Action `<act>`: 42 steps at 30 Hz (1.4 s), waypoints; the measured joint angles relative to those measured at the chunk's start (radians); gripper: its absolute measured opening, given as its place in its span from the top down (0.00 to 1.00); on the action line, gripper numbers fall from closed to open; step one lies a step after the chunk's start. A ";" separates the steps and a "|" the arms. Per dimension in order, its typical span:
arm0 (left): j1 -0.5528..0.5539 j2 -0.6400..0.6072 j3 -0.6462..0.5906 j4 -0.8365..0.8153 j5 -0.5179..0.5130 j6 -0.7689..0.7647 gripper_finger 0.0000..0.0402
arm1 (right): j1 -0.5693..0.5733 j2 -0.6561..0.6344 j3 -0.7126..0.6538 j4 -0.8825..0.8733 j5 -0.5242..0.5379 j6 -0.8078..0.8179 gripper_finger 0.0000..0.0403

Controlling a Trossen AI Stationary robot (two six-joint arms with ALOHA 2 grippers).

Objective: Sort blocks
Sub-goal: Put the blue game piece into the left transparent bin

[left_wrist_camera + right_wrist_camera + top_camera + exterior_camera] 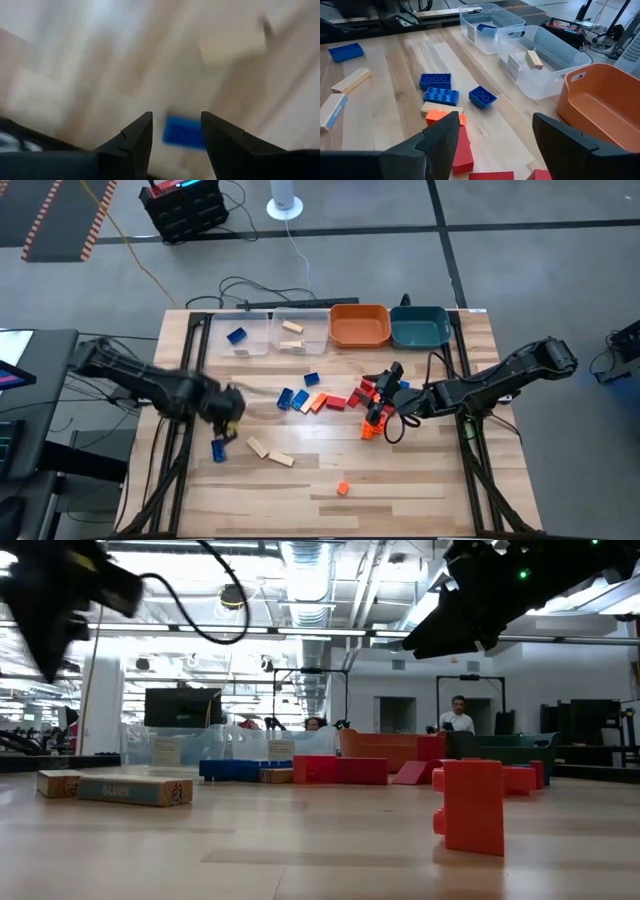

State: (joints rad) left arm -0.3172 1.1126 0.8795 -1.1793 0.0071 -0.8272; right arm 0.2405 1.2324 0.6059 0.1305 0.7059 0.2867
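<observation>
Dark and bent at the elbow, the left arm reaches in from the table's left side in the high view, its left gripper [226,423] hanging just above a blue block [218,449] that lies on the wooden table [400,480] beside two tan blocks [270,452]. The right arm stretches in from the right edge, its right gripper [382,402] over the red and orange cluster [352,399] at mid-table. Four bins line the far edge: two clear bins [270,332], an orange bin [359,325] and a teal bin [420,327].

At table height, an orange block [472,805] stands upright nearest the camera, and both arms hang above the table.

Past the left wrist's fingers [135,137], which stand partly apart and grip nothing, the blue block [184,132] lies on the wood below the gap.

Past the right wrist's fingers [440,135], spread wide and empty, blue blocks [437,89] lie flat near the clear bins.
</observation>
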 joint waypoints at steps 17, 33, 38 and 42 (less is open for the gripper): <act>-0.542 0.427 0.001 0.094 -0.007 0.321 0.59 | 0.000 0.000 0.000 0.024 0.000 0.004 0.30; -0.552 0.508 0.063 0.019 -0.116 0.590 0.29 | 0.000 0.000 0.000 0.035 0.000 0.012 0.30; -0.552 0.508 0.052 0.028 -0.143 0.789 0.25 | 0.000 0.000 0.000 0.034 0.000 0.012 0.30; -0.552 0.508 0.004 0.067 -0.143 0.883 0.25 | 0.001 0.000 0.000 0.030 0.000 0.012 0.30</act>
State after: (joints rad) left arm -0.8692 1.6211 0.8834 -1.1127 -0.1361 0.0560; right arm 0.2417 1.2320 0.6060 0.1606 0.7055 0.2985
